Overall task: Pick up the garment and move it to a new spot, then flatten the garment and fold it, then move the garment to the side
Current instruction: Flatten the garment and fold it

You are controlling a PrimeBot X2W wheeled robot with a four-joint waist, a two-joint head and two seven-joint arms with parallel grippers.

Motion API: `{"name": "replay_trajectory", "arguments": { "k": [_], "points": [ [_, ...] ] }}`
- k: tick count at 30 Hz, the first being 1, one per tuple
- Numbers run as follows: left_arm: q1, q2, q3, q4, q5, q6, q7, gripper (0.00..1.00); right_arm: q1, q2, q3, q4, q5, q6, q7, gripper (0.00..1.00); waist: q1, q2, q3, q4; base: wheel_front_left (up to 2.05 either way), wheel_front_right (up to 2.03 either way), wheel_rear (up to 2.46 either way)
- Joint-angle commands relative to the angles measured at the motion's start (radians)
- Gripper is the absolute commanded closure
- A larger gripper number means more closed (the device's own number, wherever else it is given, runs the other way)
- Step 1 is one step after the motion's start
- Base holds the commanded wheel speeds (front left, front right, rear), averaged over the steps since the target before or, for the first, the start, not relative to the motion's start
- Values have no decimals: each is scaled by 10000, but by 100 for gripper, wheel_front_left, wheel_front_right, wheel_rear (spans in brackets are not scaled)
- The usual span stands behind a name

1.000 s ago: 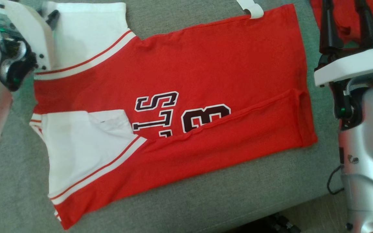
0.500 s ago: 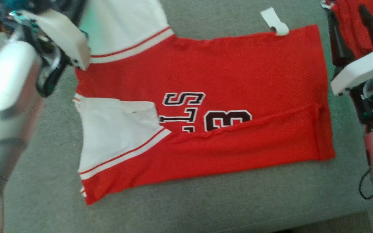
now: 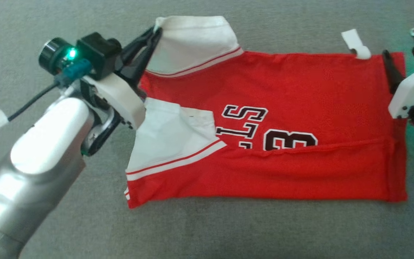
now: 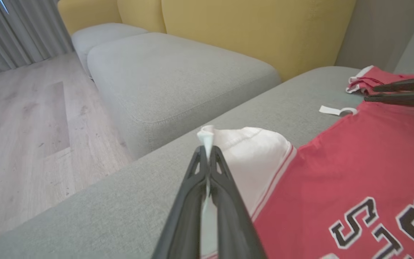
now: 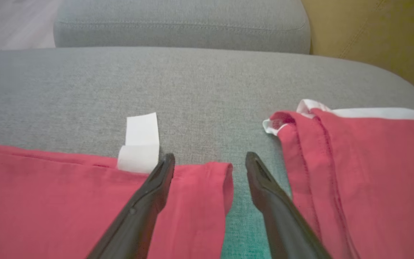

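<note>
Head view: we note the red garment lying spread across the grey cushion. Its sleeves are toward the cushion's left and its hem toward the right edge. The near long side is folded over the printed number. The left gripper is clenched on the corner of the far white sleeve. The right gripper hangs over the hem's far corner, beside a white tag.

Left wrist view: the fingers are pressed together, with a pinch of white fabric standing between the tips.

Right wrist view: the jaws are wide apart and grasp nothing. One tip is at the hem's edge. The other is over bare cushion, near a second red cloth.
</note>
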Motion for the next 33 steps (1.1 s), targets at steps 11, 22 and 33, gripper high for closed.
{"name": "replay_trajectory", "arguments": {
  "k": [11, 22, 33],
  "points": [
    [-83, 606, 184, -1286, 29, 326, 428, 100, -1113, -319, 297, 1846, -116, -9, 477, 47, 1, -1, 420, 476, 0, 0, 0],
    [-580, 956, 876, -314, -66, 682, -48, 100, -2299, -64, 824, 1460, 794, -9, -898, 100, 1, -1, 417, -112, 0, 0, 0],
    [-3028, 442, 1293, 2165, 269, 245, -882, 100, -4394, 358, 909, 1498, 1621, -9, -1708, 100, 1, -1, 873, -639, 0, 0, 0]
  ]
}}
